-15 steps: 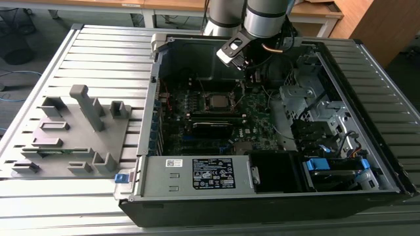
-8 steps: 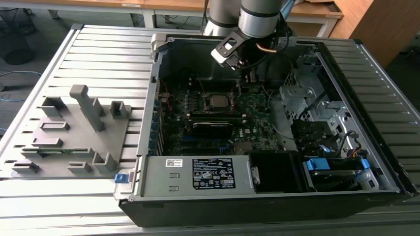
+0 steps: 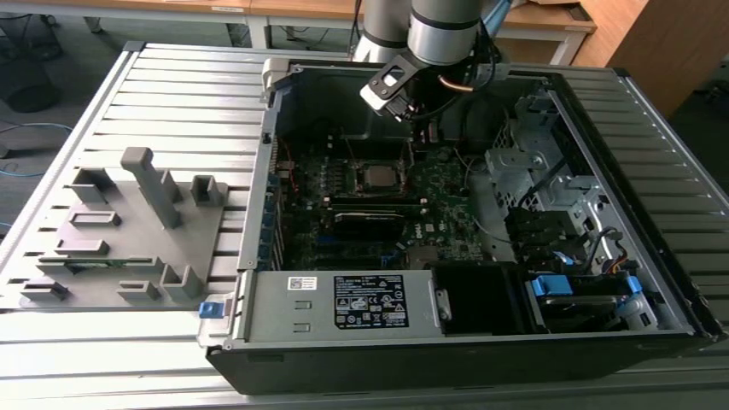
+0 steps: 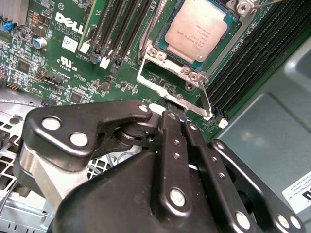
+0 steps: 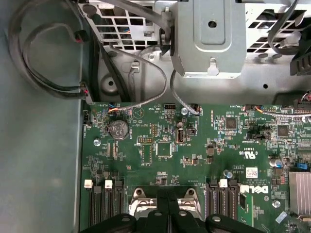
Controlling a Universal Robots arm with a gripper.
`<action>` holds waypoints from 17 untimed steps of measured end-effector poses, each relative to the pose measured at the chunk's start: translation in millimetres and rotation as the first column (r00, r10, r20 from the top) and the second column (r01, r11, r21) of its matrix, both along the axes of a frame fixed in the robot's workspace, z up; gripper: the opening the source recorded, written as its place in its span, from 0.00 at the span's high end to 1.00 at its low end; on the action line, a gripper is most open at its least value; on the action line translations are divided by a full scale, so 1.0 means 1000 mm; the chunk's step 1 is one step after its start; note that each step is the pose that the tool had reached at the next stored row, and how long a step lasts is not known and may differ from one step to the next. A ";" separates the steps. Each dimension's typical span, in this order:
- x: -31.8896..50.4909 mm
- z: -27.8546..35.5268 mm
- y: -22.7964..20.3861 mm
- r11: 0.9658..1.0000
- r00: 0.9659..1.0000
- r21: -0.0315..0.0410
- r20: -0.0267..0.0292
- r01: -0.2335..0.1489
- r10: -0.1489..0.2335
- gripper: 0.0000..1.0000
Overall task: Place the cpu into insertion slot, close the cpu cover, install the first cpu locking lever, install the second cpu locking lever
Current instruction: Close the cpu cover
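The cpu [image 4: 197, 28], a flat square chip with a dull silver top, lies in the insertion slot [image 4: 146, 77] on the green motherboard. The cpu cover [image 4: 192, 73] stands open beside it, the chip uncovered. A thin wire locking lever [image 4: 206, 99] runs along the slot's near edge, and another lever [image 4: 252, 4] shows at the far corner. My gripper [image 4: 176, 112] is shut, with its black fingertips [image 4: 167, 116] against the slot's near frame bar. In the exterior view the gripper [image 3: 424, 128] hangs inside the case just beyond the cpu [image 3: 380, 178].
The open computer case [image 3: 262, 256] lies on a slatted table. A white-labelled power supply [image 3: 370, 301] sits at its front and a drive cage [image 3: 547, 171] on the exterior view's right. Memory slots [image 4: 121, 29] flank the socket. A grey fixture tray [image 3: 125, 231] stands on the exterior view's left.
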State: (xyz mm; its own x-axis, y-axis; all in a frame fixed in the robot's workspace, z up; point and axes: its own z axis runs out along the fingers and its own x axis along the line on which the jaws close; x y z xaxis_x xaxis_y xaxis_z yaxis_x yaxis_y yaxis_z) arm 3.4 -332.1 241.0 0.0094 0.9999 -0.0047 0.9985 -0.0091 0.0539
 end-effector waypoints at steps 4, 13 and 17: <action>-0.0001 0.0000 0.0000 1.000 1.000 0.000 0.000 0.000 0.000 0.90; -0.0047 -0.0002 0.0000 1.000 1.000 0.000 0.000 0.000 0.000 0.90; -0.0108 -0.0005 0.0000 1.000 1.000 0.000 0.000 0.000 0.000 0.90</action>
State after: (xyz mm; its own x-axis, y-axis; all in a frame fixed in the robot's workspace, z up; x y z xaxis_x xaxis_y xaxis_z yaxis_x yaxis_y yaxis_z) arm -7.4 -332.1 240.5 0.0095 0.9999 -0.0046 0.9985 -0.0092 0.0540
